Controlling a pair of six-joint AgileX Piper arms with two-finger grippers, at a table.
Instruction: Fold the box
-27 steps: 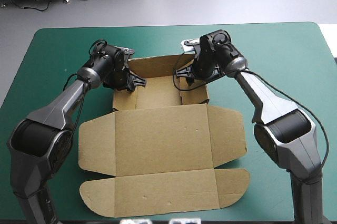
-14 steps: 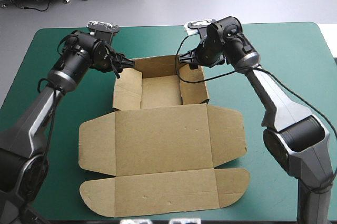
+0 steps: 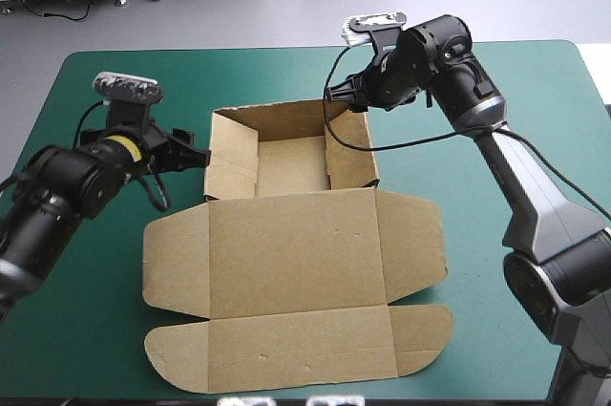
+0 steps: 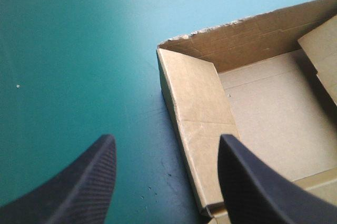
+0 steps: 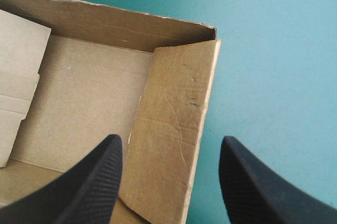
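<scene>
I have the brown cardboard box (image 3: pixel 296 253) lying mid-table on the teal-green table cover (image 3: pixel 535 72), its long axis running from the far edge to the near edge. The far end is raised into an open tray (image 3: pixel 286 165); the lid panel with its side flaps, and the rounded tuck flap (image 3: pixel 286 353) beyond it, lie flat toward the near edge.

The left gripper (image 3: pixel 188 155) hangs high, just outside the tray's left wall and apart from it, black fingers spread wide and holding nothing. In its wrist view, the left wall (image 4: pixel 197 113) lies right ahead, between the two fingertips, with the far left corner of the tray beyond.

The right gripper (image 3: pixel 346 98) hangs above the tray's far right corner, clear of the board, also wide and empty. Its own camera looks down on the right wall (image 5: pixel 174 108), which runs between the fingers.

What matters for me next: each wall lies lengthwise along its gripper's line of sight, straddled by the fingers, so either arm could come down onto its wall with little turning. The right arm is the nearer to its wall, I judge. The flat lid lies behind both grippers, toward the near edge, so reaching it means pulling both arms back.
</scene>
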